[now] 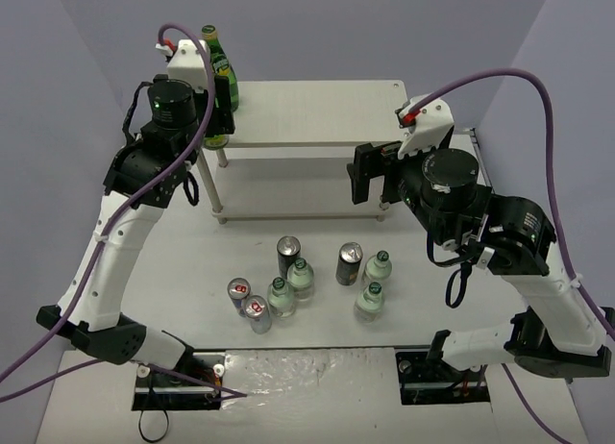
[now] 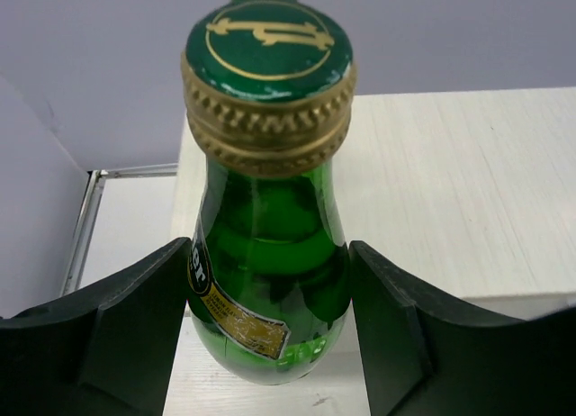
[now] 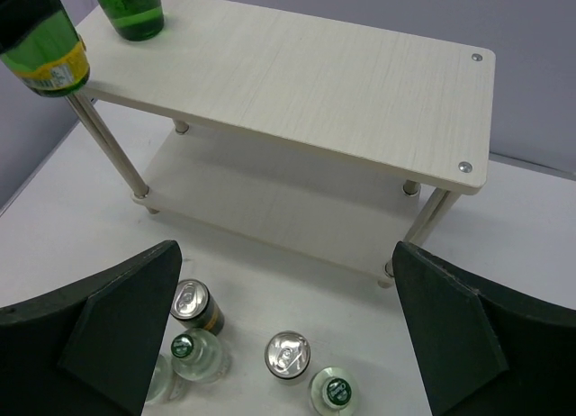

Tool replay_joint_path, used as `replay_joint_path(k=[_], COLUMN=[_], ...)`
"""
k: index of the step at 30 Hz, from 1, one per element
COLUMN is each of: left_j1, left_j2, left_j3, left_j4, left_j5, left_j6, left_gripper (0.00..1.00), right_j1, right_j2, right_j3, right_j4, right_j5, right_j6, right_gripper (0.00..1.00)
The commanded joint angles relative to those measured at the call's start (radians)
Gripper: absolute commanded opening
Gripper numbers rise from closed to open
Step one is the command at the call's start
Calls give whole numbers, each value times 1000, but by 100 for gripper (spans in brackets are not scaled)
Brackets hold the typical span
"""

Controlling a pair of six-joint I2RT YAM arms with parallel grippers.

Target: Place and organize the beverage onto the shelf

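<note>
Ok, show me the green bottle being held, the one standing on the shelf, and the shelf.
Held green bottle (image 2: 270, 254): left wrist view, glass body.
Standing green bottle (image 3: 130, 11): right wrist view, lower body.
Shelf (image 3: 360, 83): right wrist view, top board.

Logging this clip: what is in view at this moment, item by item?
Shelf: one, whitish, two tiers, back of the table.
Glass bottles: two, dark green; one stands at the shelf top's left rear corner, one is gripped at its left front corner.
Clear bottles: four, green caps, on the table before the shelf.
Black cans: two, among the clear bottles.
Silver cans: two, red marks, left of the cluster.
Table: one, white.
Left end effector: shut on a glass bottle.
Right end effector: open, empty, facing the shelf.
</note>
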Motion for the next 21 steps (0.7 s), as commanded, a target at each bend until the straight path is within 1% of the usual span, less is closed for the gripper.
replay_joint_path(k=[1, 4, 6, 8, 10, 15, 21], left_j1=[25, 53, 82, 103, 109, 116, 117], left_j2=[-56, -54, -62, -68, -64, -16, 54], left_j3=[82, 52, 7, -52, -68, -53, -7], left_j4=[195, 246, 275, 341, 372, 387, 345], left_j5=[10, 16, 44, 76, 85, 95, 124], left_j6=[-5, -5, -20, -34, -34, -2, -3], left_gripper=[2, 2, 2, 2, 2, 2, 2], right_j1=[-3, -8, -11, -14, -17, -26, -54], right_j2=[-4, -8, -11, -10, -7, 3, 18], right_j3=[-10, -22, -34, -44, -48, -56, -86], right_j4=[39, 41, 44, 49, 49, 52, 69], right_j5=[36, 36, 36, 35, 30, 13, -40], right_j6=[-5, -5, -3, -3, -3, -8, -6], right_gripper=[100, 100, 100, 100, 100, 100, 100])
